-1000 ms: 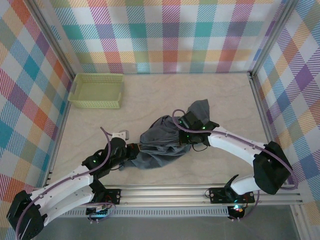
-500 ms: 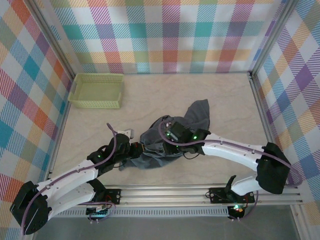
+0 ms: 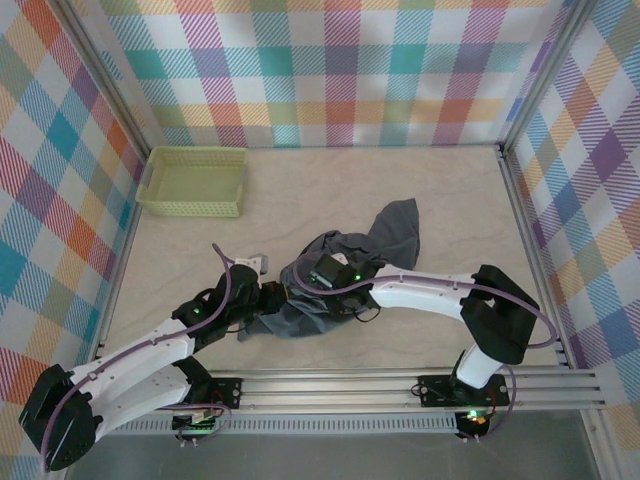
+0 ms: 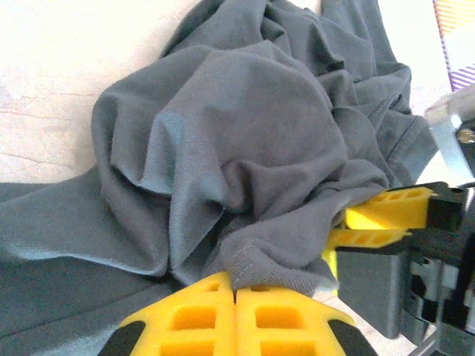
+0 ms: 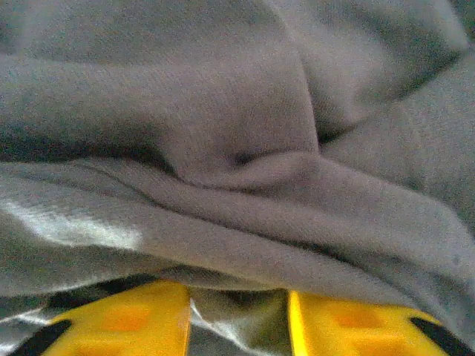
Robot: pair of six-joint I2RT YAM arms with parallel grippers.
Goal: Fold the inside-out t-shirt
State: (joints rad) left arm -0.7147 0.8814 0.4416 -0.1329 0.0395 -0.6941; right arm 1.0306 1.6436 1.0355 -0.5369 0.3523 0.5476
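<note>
Left tool (image 4: 235,285) pinching t-shirt (image 4: 245,126) hem, right tool (image 5: 237,298) buried in its folds

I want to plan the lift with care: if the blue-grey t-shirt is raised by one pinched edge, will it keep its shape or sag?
It will probably sag and trail: the t-shirt lies in a soft, deeply wrinkled heap. It seems light, since thin folds stand up unsupported. It should slide rather than roll on the smooth table.
</note>
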